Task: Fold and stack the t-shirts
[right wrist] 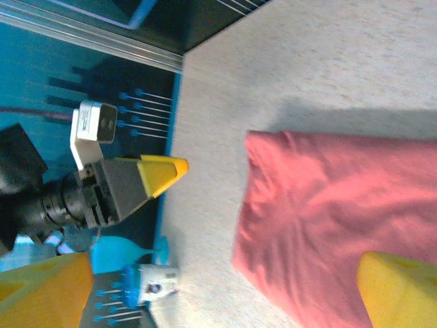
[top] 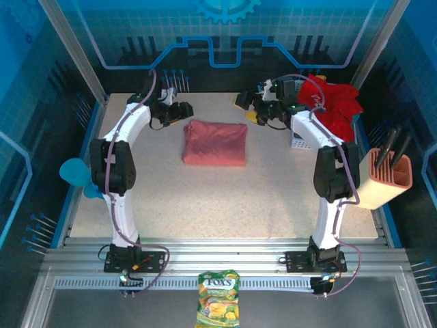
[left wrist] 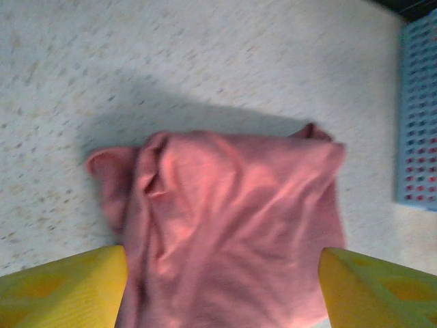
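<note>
A faded salmon-pink t-shirt [top: 214, 142] lies folded into a rectangle at the back middle of the table. My left gripper [top: 179, 113] hovers just behind its left back corner, open. In the left wrist view the yellow fingers [left wrist: 61, 287] stand wide apart on either side of the pink cloth [left wrist: 232, 225], gripping nothing. My right gripper [top: 256, 109] hangs open behind the shirt's right back corner. Its fingertips [right wrist: 399, 287] frame the shirt's edge [right wrist: 341, 212], with the left gripper's finger [right wrist: 153, 174] beyond. Bright red t-shirts [top: 334, 102] are heaped in the basket at the back right.
The white mesh basket [top: 300, 142] stands at the back right, its wall [left wrist: 418, 116] close to the pink shirt. A peach holder with dark tools [top: 390, 171] sits at the right edge. A blue goblet shape [top: 72, 171] is off the left edge, a candy bag [top: 218, 307] at the front.
</note>
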You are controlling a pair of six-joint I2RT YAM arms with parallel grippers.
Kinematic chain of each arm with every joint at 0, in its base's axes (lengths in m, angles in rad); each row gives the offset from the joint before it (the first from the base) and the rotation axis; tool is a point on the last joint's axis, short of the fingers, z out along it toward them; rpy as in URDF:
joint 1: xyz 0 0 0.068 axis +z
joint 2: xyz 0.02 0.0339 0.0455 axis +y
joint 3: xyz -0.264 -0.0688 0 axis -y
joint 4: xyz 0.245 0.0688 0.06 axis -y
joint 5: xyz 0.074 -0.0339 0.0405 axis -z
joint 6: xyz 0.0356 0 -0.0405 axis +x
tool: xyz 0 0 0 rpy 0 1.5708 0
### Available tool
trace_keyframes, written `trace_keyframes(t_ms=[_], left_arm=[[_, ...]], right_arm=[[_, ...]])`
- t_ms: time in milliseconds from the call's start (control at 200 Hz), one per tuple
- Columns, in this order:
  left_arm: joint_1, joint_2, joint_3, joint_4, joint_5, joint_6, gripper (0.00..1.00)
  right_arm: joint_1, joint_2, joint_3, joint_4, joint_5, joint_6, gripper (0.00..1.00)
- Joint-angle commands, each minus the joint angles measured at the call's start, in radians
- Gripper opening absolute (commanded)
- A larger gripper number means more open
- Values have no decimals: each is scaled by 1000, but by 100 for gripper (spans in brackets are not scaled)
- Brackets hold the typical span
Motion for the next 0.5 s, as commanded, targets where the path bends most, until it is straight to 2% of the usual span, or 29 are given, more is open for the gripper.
trace_keyframes(t_ms=[0, 120, 300, 495], left_arm=[[2, 66, 49, -101, 2, 89, 74], [2, 104, 69, -107, 1, 106, 74], [1, 171, 147, -204, -4, 154, 71], [2, 178, 105, -186, 31, 143, 71]], right_arm=[[-9, -93, -56, -235, 123, -187, 100], [-6, -178, -134, -336, 211, -250, 100], [4, -311, -295, -343, 235, -258, 100], [6, -403, -405, -357, 257, -258, 100]])
